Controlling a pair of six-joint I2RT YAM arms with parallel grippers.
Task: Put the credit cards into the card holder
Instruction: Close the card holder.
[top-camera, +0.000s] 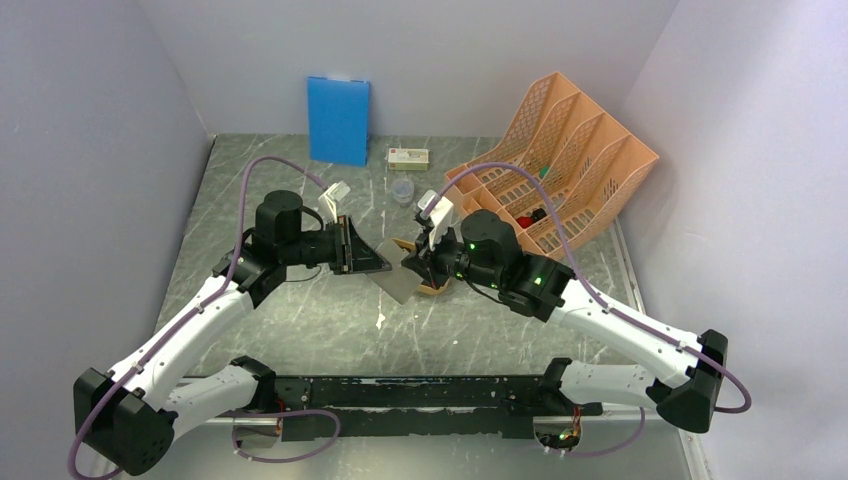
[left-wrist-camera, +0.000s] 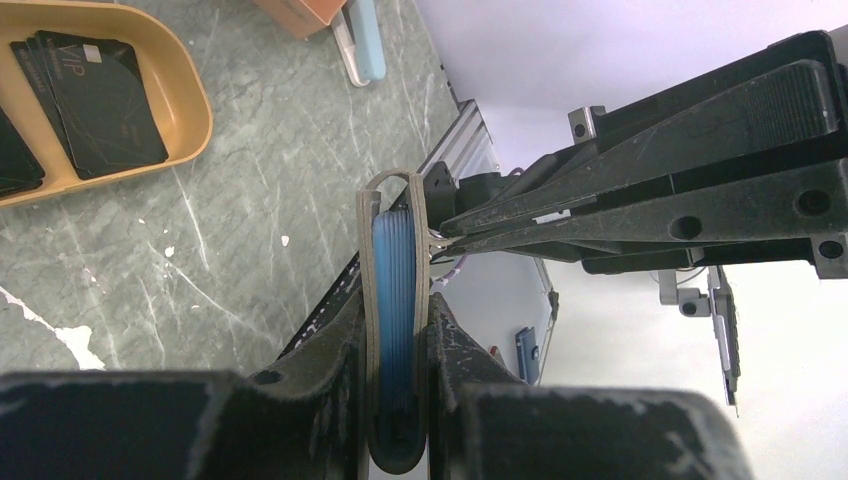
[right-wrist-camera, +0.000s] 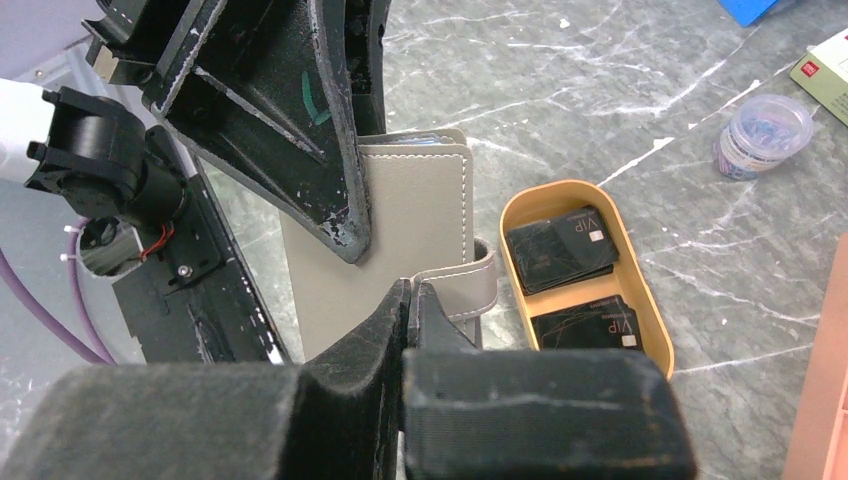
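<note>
The grey card holder (right-wrist-camera: 420, 200) is held off the table between both grippers, and it also shows in the top view (top-camera: 397, 281). My left gripper (left-wrist-camera: 397, 312) is shut on its folded body, seen edge-on with the blue pockets (left-wrist-camera: 397, 270) between the grey covers. My right gripper (right-wrist-camera: 410, 292) is shut on the holder's grey strap tab (right-wrist-camera: 470, 285). The black credit cards (right-wrist-camera: 560, 250) lie in two stacks in the mustard-yellow tray (right-wrist-camera: 640, 300) just right of the holder. They also show in the left wrist view (left-wrist-camera: 100, 100).
An orange file rack (top-camera: 555, 160) stands at the back right. A blue board (top-camera: 338, 120) leans on the back wall. A small box (top-camera: 408, 157) and a clear cup (right-wrist-camera: 765, 135) sit behind the tray. The arms meet over the table's middle.
</note>
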